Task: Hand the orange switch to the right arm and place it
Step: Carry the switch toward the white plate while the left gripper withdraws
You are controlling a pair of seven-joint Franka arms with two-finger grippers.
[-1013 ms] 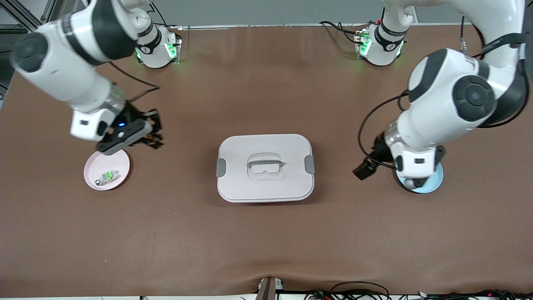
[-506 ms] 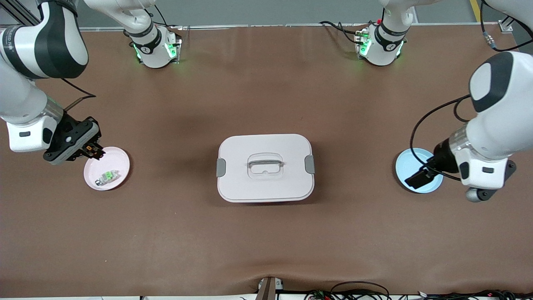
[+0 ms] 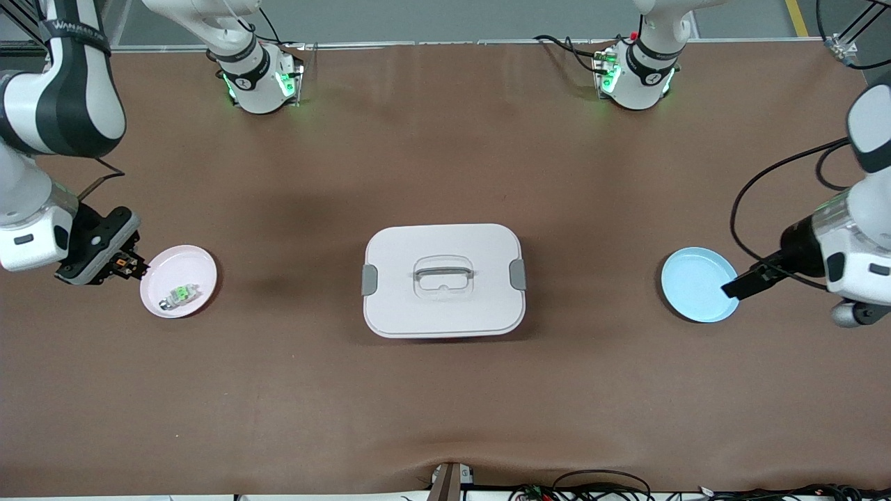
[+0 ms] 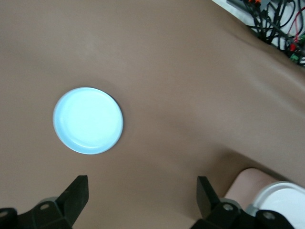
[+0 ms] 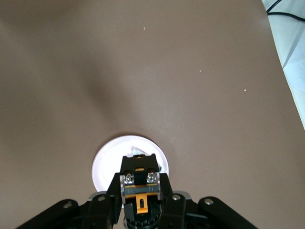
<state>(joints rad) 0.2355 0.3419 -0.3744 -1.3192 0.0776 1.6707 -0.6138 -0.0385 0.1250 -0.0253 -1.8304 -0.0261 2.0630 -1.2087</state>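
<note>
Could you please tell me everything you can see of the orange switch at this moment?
The orange switch is a tiny blocky black part with an orange-tan face and two silver screw heads along a pale strip. It looks like moulded plastic with metal fittings. It is off the table, clamped in the shut right gripper, which hangs beside the pink plate at the right arm's end of the table. Only the gripper touches it. In the right wrist view it shows in front of that plate.

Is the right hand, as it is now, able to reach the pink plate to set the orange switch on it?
Probably yes. The right hand, shut on the orange switch, hovers beside the pink plate, with nothing between them.
</note>
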